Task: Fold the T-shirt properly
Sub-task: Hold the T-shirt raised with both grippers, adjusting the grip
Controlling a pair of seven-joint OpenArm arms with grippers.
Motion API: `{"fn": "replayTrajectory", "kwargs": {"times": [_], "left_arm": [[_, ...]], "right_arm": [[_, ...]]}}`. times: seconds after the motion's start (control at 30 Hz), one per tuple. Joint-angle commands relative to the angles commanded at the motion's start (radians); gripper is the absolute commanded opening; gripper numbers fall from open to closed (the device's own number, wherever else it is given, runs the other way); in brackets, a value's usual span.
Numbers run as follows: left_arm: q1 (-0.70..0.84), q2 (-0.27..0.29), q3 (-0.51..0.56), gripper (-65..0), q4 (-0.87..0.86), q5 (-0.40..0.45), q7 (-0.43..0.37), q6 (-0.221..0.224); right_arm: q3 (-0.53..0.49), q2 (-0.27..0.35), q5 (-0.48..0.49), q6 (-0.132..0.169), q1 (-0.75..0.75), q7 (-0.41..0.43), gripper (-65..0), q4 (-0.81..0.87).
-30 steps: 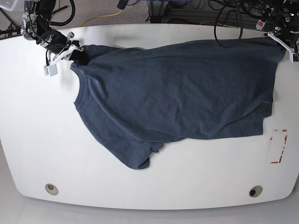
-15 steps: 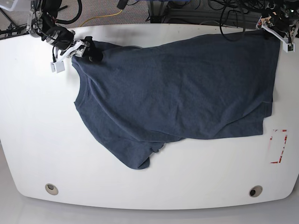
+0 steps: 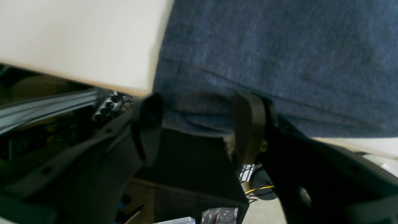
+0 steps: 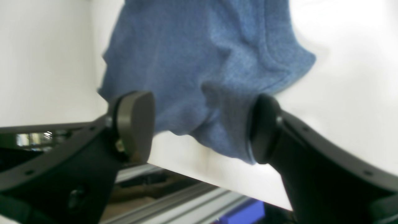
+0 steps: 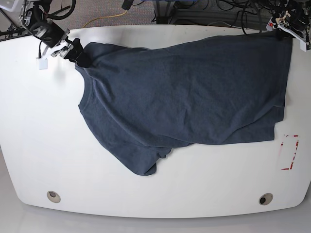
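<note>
Navy heathered cotton, one T-shirt [image 5: 189, 92], plain side up, spread across the white table [image 5: 39, 136] with its far edge reaching the table's back rim and one sleeve trailing toward the near side. I've got two grippers on it, one at each far corner. My right gripper [image 4: 199, 124] sits at the shirt's corner on the base view's left; its jaws stand wide apart with a bunched fold of fabric between the pads, so I can't say it is pinched tight. My left gripper [image 3: 199, 124] is at the opposite corner over the table's back edge, jaws also apart, hem lying between them. Compared with a second ago, both of my arms have pulled back toward the far side, and the top edge of the shirt now lies straighter and tauter. One red-and-white marker [image 5: 290, 152] lies near the shirt's right hem.
</note>
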Motion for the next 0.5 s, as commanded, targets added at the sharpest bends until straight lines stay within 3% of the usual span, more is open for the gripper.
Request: {"fn": "replayTrajectory", "kwargs": {"times": [0.13,0.27,0.5], "left_arm": [[0.000,0.003,0.005,-31.1,0.075,0.000,0.000,0.000],[0.000,0.006,0.005,-31.1,0.152,0.002,0.000,0.000],[0.000,0.000,0.000,-31.1,0.193,0.006,0.000,0.000]], "right_arm": [[0.000,-0.005,-0.002,-0.002,-0.032,0.000,-21.6,0.006],[0.003,-0.055,-0.021,-0.009,-0.049,0.002,-21.9,-0.005],[-0.002,-0.130,-0.190,0.000,-0.034,0.002,-21.9,-0.018]]}}
